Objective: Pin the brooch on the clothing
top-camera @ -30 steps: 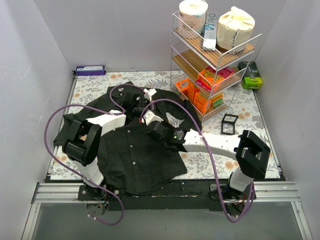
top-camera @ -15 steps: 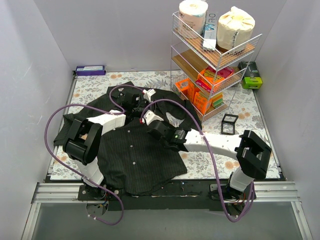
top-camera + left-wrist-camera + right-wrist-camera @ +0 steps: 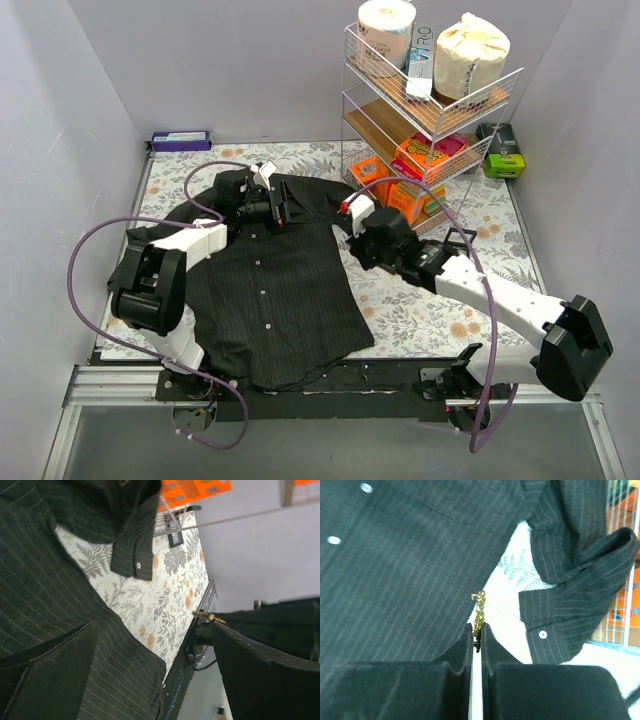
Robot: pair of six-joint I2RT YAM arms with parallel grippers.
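The clothing (image 3: 270, 290), a black pinstriped shirt with white buttons, lies spread on the floral table. My right gripper (image 3: 352, 214) hovers over the shirt's right edge. In the right wrist view the right gripper (image 3: 476, 626) is shut on the brooch (image 3: 479, 610), a thin golden piece sticking out past the fingertips above the shirt's front (image 3: 410, 565). My left gripper (image 3: 279, 205) is at the collar, and in the left wrist view the left gripper (image 3: 155, 625) stands wide open over the shirt (image 3: 45, 580). The brooch shows there at the right gripper's tip.
A wire rack (image 3: 420, 130) with paper rolls and orange boxes stands at the back right, close to the right gripper. A small black square frame (image 3: 459, 248), a green box (image 3: 503, 163) and a purple box (image 3: 181, 140) lie on the table. A buttoned sleeve cuff (image 3: 570, 615) lies beside the brooch.
The left gripper has opened and shifted back-left toward the collar. The right arm swung right and back, away from the shirt's middle, with the brooch. The shirt's right side now lies flatter.
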